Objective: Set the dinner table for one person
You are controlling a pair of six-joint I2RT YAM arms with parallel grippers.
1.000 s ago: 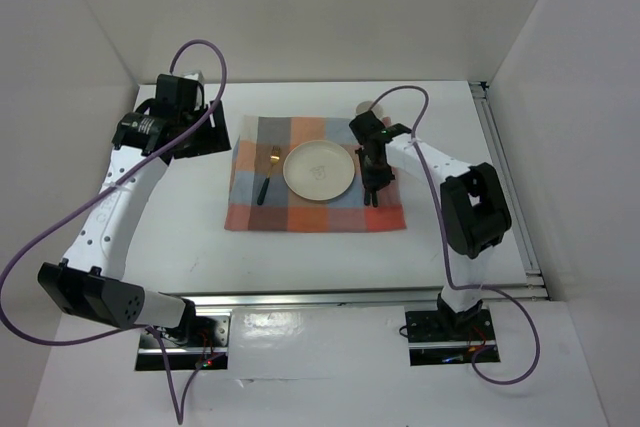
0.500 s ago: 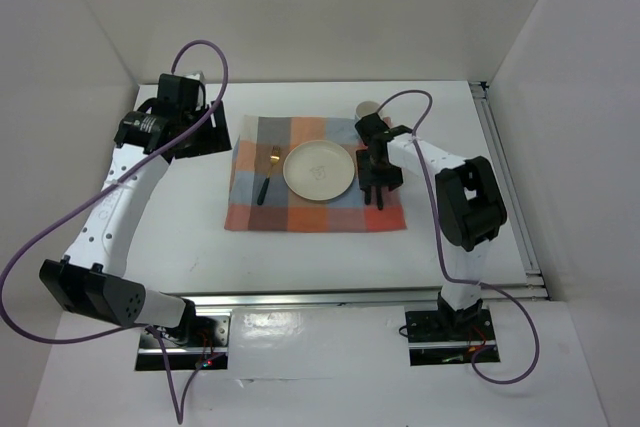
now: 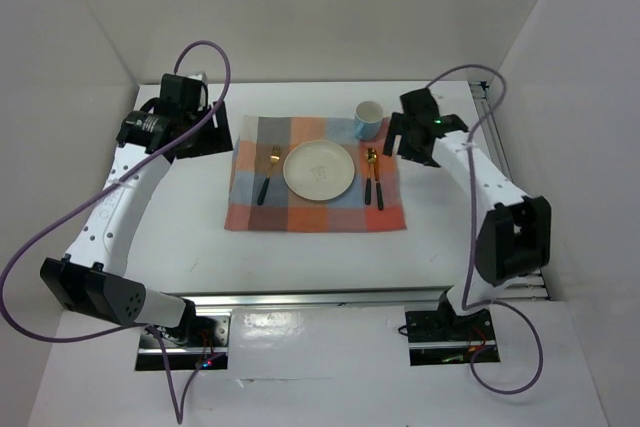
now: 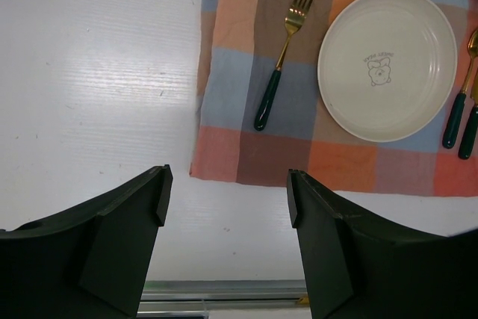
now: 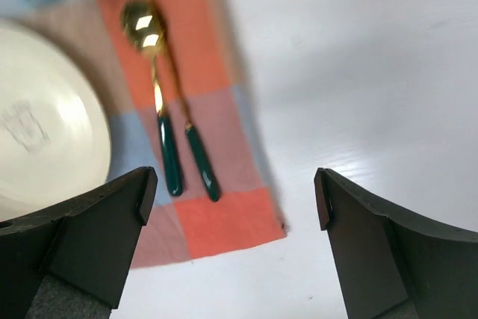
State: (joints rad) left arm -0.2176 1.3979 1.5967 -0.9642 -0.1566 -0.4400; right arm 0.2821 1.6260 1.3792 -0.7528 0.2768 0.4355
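White dinner table [image 3: 300, 257] beneath, left tool [image 4: 225, 184] and right tool [image 5: 234, 184] spread apart, apparently hovering above it

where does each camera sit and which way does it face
Top external: fixed above and behind the arm bases, looking down on the table, cloth and plate; both arms show.
Left wrist: on the left arm, looking down at the fork and plate; the left end effector, open, fills the bottom.
Right wrist: on the right arm, looking down at the spoon; the right end effector, open, frames the bottom.
Shared: all three show the plate.
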